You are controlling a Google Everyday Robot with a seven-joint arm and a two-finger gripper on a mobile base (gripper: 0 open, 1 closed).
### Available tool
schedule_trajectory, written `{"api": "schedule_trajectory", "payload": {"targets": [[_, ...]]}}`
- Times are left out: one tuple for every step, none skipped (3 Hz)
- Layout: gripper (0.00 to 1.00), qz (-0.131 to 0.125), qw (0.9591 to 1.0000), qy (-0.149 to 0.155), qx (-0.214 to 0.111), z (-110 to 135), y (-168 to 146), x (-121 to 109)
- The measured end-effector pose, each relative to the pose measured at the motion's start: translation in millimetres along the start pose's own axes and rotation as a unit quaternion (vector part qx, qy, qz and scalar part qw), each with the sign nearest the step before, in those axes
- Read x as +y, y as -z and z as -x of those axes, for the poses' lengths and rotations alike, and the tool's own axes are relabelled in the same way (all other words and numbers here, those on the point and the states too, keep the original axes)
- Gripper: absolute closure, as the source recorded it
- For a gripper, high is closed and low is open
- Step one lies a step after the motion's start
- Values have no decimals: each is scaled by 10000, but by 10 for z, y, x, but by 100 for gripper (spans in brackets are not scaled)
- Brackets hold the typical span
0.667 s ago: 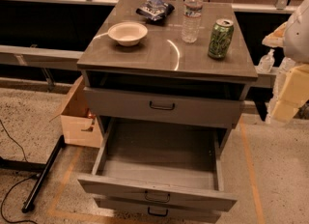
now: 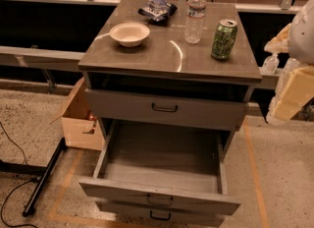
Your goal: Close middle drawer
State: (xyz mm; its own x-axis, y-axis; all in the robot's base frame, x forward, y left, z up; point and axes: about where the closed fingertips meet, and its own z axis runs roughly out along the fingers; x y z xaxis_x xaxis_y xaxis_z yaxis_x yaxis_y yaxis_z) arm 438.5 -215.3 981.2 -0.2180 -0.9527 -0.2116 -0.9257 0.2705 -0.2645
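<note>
The middle drawer (image 2: 159, 198) is pulled far out of the grey cabinet. Its shallow grey tray (image 2: 164, 156) is empty, and its flat front with a small black bar handle faces the camera near the bottom of the view. The uppermost drawer (image 2: 164, 108) sits above it, almost flush with the cabinet. The lowest drawer (image 2: 160, 216) shows just below it. My gripper (image 2: 290, 94), cream and white, hangs at the right edge, beside the cabinet and well above and to the right of the open drawer, touching nothing.
On the cabinet top (image 2: 162, 57) stand a white bowl (image 2: 129, 34), a water bottle (image 2: 195, 14), a green can (image 2: 224, 39) and a snack bag (image 2: 157, 10). An open cardboard box (image 2: 78, 119) sits left of the cabinet. A black stand leg (image 2: 44, 178) lies on the floor.
</note>
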Motion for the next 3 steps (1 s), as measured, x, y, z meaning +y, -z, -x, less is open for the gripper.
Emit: {"api": "schedule_trajectory", "payload": {"targets": [[39,-102,9999,46,-113,-3,10,26],[62,-84,9992,133,-377,-11,-232,159],[85,-13,9975,235,-659,7,-681,349]]}}
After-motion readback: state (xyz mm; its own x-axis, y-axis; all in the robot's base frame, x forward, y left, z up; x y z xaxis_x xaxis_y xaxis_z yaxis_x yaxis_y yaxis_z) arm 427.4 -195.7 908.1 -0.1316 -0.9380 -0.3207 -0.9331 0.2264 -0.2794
